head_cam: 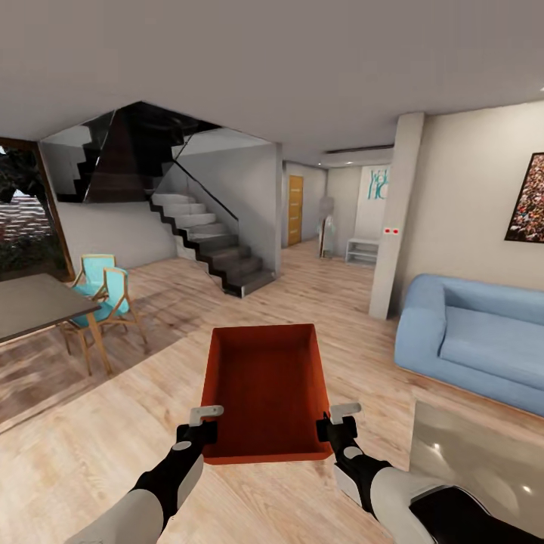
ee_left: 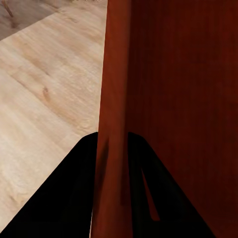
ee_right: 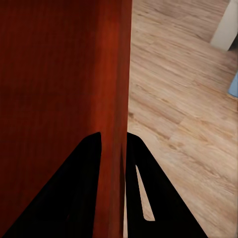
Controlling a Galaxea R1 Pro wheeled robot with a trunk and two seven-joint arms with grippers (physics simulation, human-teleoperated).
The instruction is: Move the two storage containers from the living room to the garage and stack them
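Holding a red-orange open-top bin, we see its long axis pointing away from us. Left gripper and right gripper each pinch a side wall.

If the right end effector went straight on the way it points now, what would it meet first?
Judging by the right wrist view, the right end effector already clamps the storage container's side wall, so it would slide along that wall. Beyond it lies only wood-plank floor; depth there is unclear.

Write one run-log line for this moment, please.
phase: carrying | left gripper: shut on storage container left wall | right gripper: shut on right wall | place: living room, wood floor | sofa at right
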